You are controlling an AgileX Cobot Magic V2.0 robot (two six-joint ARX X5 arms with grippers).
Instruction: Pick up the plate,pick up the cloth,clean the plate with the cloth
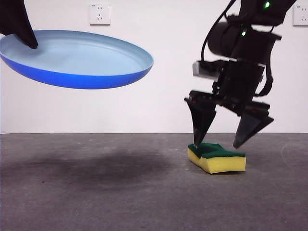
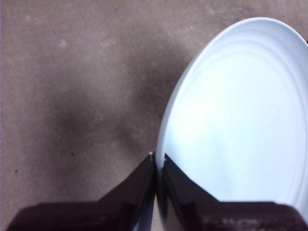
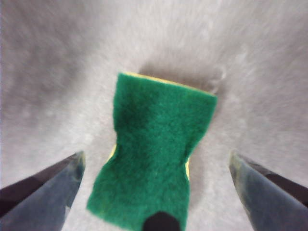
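Front view: left tool [image 1: 21, 33] clenched on the plate's [image 1: 77, 60] rim, held near-level aloft; right tool [image 1: 224, 137] spread wide astride the cloth [image 1: 217, 157], green side up on the desk [image 1: 96, 192]

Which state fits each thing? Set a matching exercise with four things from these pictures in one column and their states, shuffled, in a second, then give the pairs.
Things:
1. plate
2. sponge
3. left gripper
4. right gripper

States:
A. open, jaws either side of the sponge
B. lying on the table, green side up
C. held in the air by its rim
D. shut on the plate's rim

Pairs: 1-C, 2-B, 3-D, 4-A
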